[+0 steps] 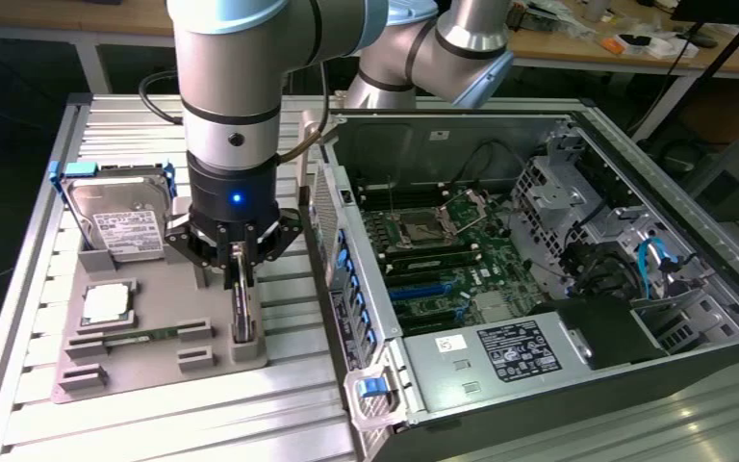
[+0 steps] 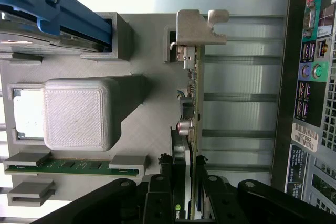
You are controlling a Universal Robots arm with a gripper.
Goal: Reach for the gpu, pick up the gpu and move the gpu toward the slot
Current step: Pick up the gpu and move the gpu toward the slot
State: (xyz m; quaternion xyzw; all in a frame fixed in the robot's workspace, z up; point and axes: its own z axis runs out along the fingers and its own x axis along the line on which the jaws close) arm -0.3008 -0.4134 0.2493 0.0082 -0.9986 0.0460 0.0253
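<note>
The gripper [image 1: 242, 272] stands straight down over the grey holder tray [image 1: 113, 371] on the slatted table [image 1: 36, 289], its fingers [image 2: 159, 195] closed on the top edge of the gpu [image 1: 245, 313], which stands on edge in the tray's slot nearest the computer case [image 1: 575, 289]. In the wrist view the gpu [image 2: 190, 129] is a thin slab with its silver end bracket [image 2: 197, 27] at the far end, still seated in the tray. The same tray holds a hard drive [image 1: 119, 217] upright in its blue-framed rack, a processor [image 1: 109, 305] in a square pocket, and a memory stick [image 1: 139, 337] lying in its low cradle. The case lies open beside the tray, its motherboard [image 1: 441, 265] exposed.
</note>
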